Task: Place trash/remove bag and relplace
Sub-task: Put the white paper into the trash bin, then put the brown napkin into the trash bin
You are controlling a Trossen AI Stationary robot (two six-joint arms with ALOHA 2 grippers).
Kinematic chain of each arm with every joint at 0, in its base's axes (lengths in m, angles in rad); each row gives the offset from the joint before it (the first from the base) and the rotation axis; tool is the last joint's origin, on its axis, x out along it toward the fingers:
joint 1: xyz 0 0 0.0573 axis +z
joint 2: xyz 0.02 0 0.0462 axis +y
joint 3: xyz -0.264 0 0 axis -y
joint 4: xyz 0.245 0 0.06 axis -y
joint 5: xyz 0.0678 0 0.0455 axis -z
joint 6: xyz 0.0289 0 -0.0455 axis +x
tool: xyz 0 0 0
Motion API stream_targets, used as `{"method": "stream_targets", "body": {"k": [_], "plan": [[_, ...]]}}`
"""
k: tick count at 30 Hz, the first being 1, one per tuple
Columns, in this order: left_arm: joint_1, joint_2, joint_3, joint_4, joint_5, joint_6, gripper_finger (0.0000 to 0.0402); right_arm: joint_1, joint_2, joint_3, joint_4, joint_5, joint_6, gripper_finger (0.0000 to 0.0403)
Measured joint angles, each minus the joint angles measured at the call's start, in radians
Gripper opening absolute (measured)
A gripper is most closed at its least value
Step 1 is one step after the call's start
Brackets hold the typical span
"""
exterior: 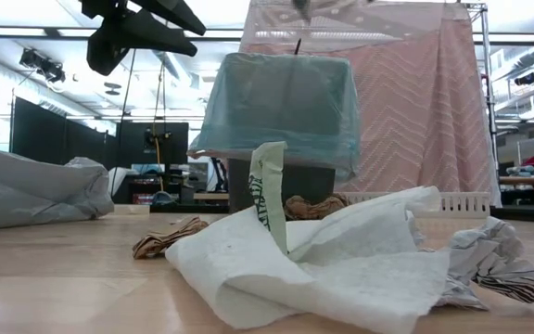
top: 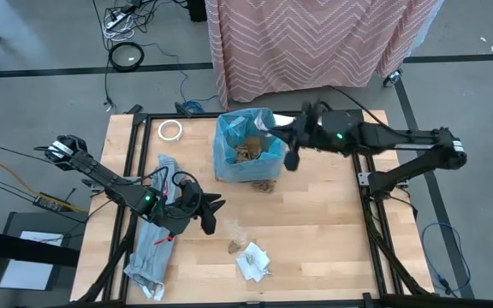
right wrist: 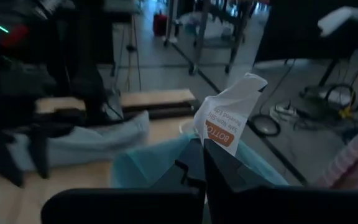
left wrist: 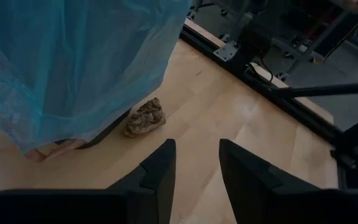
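The small dark bin (top: 248,147) stands at the table's far middle, lined with the blue bag (top: 229,141), whose rim folds over the outside (exterior: 281,107). Brown scraps lie inside it. My right gripper (right wrist: 202,155) hovers over the bin's far right rim, shut on a white wrapper piece (top: 264,125). My left gripper (left wrist: 194,168) is open, above the table left of centre (top: 208,214), touching nothing. More trash rests on the table: a brown scrap (left wrist: 146,118) by the bin's base, another (top: 234,246), and white wrapper (top: 253,261). My right gripper pinches the white wrapper piece with an orange label by its lower end (right wrist: 219,140) between the two fingers. The wrapper stands up beyond the fingertips, lifted clear above the blue bag's opening (right wrist: 148,165).
A pale grey plastic bag (top: 152,244) lies along the table's left side beside my left arm. A tape roll (top: 171,130) sits at the far left corner. A pink patterned cloth (top: 315,43) hangs beyond the far edge. Bare wood spans the table's right half (top: 323,231).
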Motion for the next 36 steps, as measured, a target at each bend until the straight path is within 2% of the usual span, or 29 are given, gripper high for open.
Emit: {"method": "stream_targets", "body": {"k": [4,8,13,16,20,26,31,33,36], "plan": [[0.000,0.000,0.000,0.000,0.000,-0.049,0.0131,-0.100,0.066,0.000,-0.039,-0.110,-0.011,0.0000],[0.000,0.000,0.000,0.001,0.000,-0.088,0.0131,-0.160,0.122,-0.001,-0.155,-0.216,-0.014,0.0009],[0.000,0.000,0.000,0.002,0.000,-0.106,0.0131,-0.172,0.148,-0.003,-0.226,-0.260,-0.080,0.0067],[0.000,0.000,0.000,0.003,0.000,-0.107,0.0131,-0.165,0.122,-0.003,-0.206,-0.259,-0.087,0.0118],[0.000,0.000,0.000,0.003,0.001,-0.107,0.0131,-0.147,0.041,0.066,-0.236,-0.273,0.005,0.0171],[0.000,0.000,0.000,-0.008,-0.020,-0.107,0.0131,-0.040,-0.097,0.119,-0.448,-0.302,0.074,0.0190],[0.000,0.000,0.000,-0.009,-0.036,-0.107,0.0131,0.058,-0.186,-0.003,-0.728,-0.230,0.207,0.0186],[0.000,0.000,0.000,-0.009,-0.037,-0.106,0.0131,0.091,-0.222,-0.103,-0.714,-0.212,0.265,0.0187],[0.000,0.000,0.000,-0.010,-0.039,-0.105,0.0131,0.133,-0.275,-0.281,-0.575,-0.172,0.344,0.0192]]}}
